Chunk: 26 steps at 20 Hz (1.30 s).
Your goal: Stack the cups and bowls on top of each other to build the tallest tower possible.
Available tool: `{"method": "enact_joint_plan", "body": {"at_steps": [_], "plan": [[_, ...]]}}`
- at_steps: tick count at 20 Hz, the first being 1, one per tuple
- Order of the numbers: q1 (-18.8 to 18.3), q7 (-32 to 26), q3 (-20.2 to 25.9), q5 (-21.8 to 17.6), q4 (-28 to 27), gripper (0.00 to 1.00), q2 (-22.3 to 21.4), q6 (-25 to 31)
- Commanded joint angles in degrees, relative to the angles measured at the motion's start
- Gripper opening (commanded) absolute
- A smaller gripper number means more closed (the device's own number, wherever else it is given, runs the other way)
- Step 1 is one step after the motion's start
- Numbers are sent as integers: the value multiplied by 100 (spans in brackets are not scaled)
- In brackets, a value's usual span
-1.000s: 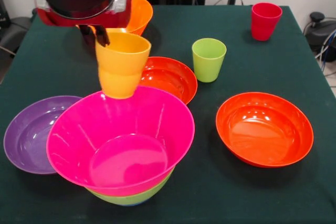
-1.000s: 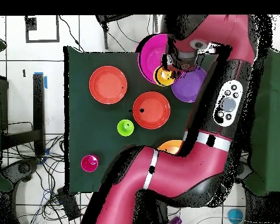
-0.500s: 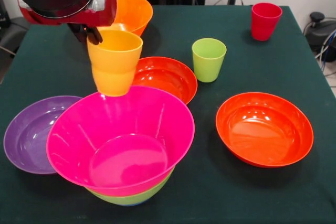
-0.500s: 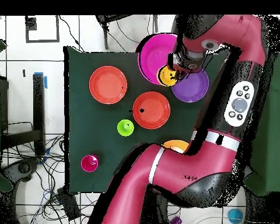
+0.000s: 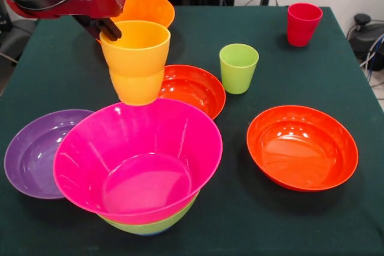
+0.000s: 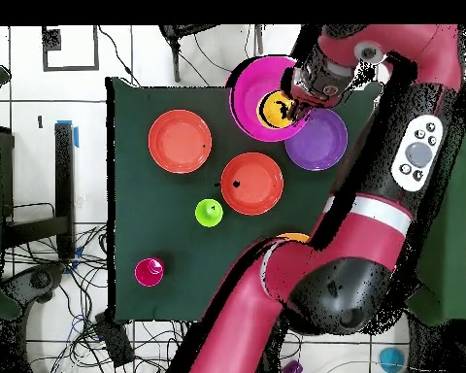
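Note:
My gripper (image 5: 109,28) is shut on the rim of the yellow-orange cup (image 5: 135,61) and holds it upright in the air above the far rim of the magenta bowl (image 5: 138,160). The magenta bowl sits nested in the lime-green bowl (image 5: 153,226); this is the tower. In the overhead view the cup (image 6: 274,107) hangs over the magenta bowl (image 6: 254,78), with the gripper (image 6: 293,103) beside it. The green cup (image 5: 238,67) and the red cup (image 5: 303,23) stand alone on the table. The small blue bowl is hidden.
The purple bowl (image 5: 33,151) lies left of the tower. One red-orange bowl (image 5: 195,88) lies behind the tower and another red-orange bowl (image 5: 302,147) to the right. The deep orange bowl (image 5: 150,7) stands at the back, partly behind the arm.
The gripper has lifted the yellow-orange cup a little and shifted it slightly, still above the magenta bowl. The arm has swung along with it.

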Motion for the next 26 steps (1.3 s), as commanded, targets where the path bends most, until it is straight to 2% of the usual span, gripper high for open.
{"method": "enact_joint_plan", "body": {"at_steps": [1, 5, 11, 16, 26], "plan": [[-303, -33, -3486, 2367, 23, 0, 139, -671], [-444, -232, -4636, 3414, 101, 0, 110, -696], [-561, -400, -5900, 4610, 208, 0, 89, -766], [-599, -462, -6625, 5316, 275, 0, 46, -696], [-681, -621, -7479, 6100, 371, 0, -14, -588]]}}
